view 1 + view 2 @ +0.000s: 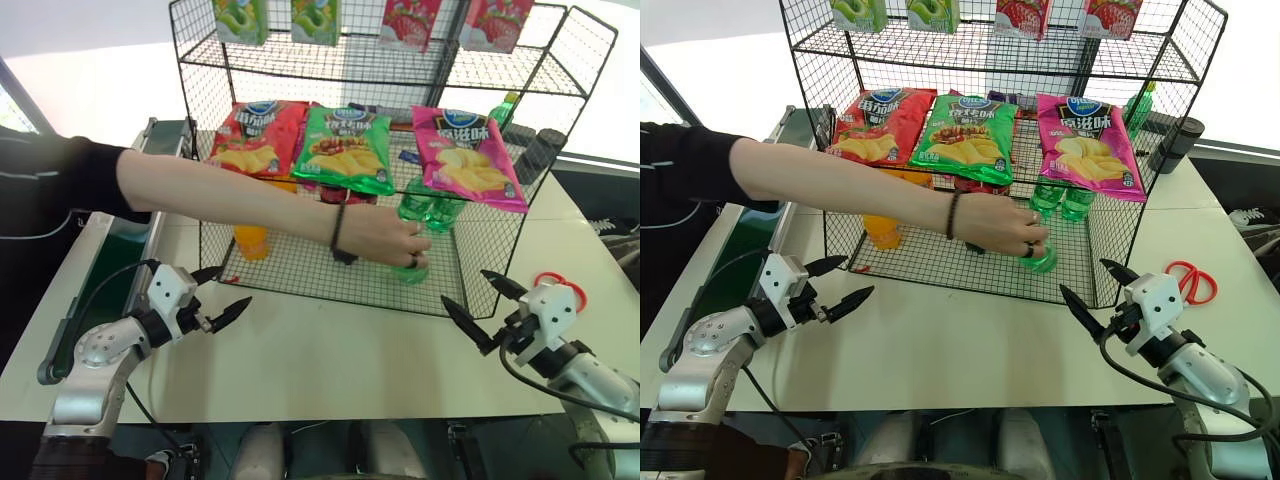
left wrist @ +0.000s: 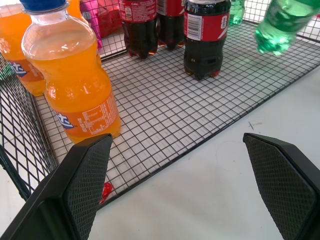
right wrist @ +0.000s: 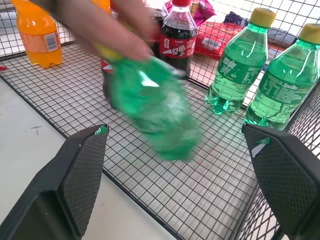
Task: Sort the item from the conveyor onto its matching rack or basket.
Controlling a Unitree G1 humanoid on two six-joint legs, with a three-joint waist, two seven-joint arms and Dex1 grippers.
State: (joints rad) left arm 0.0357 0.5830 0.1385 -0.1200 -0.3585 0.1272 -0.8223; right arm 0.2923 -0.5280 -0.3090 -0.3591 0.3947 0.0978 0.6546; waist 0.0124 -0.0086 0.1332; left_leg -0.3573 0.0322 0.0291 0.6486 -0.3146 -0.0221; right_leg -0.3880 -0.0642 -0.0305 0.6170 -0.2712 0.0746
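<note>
Right wrist view, "Sprite" label on green bottle in rack; both grippers released

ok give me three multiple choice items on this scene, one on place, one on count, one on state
1. Where is the person's hand?
A. over the belt
B. inside the rack's bottom tier
C. on the scissors

2. How many chip bags hang in a row on the rack above the bottles?
A. one
B. three
C. five

3. How are the robot's two hands?
A. both open and empty
B. both shut on bottles
C. left shut, right open

Answers:
1. B, the person's hand reaches into the bottom tier and holds a green bottle there.
2. B, a red bag, a green bag and a pink bag hang side by side.
3. A, the left hand and right hand hover over the table with fingers spread, nothing between them.
</note>
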